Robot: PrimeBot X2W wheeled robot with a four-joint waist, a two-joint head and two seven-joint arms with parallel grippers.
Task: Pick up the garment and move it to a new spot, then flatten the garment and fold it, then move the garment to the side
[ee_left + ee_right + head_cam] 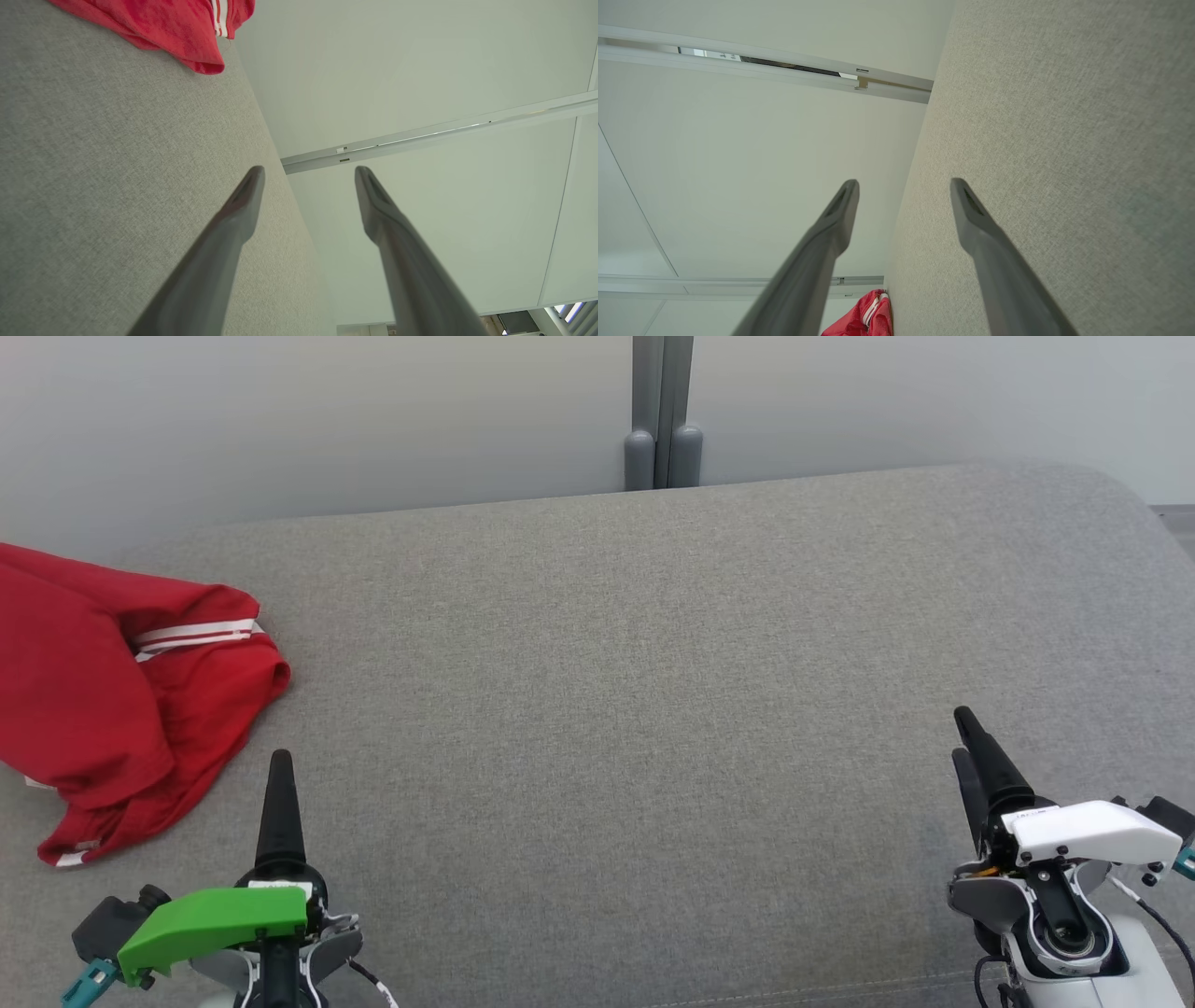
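A red garment (103, 681) with white stripes lies crumpled at the far left of the grey fabric surface (635, 709), partly past the head view's left edge. It also appears in the left wrist view as the garment (163, 23) at the top, and as the garment (864, 319) at the bottom of the right wrist view. My left gripper (280, 775), under its green cover, hovers at the lower left, just right of the garment and apart from it. In its wrist view the left gripper (308, 175) is open and empty. My right gripper (966, 733) sits at the lower right; the right gripper (903, 186) is open and empty.
A pale wall runs behind the surface, with a grey vertical post (663, 420) at the back centre. The surface curves down at its right end (1139, 523). Its front edge lies close to both wrists.
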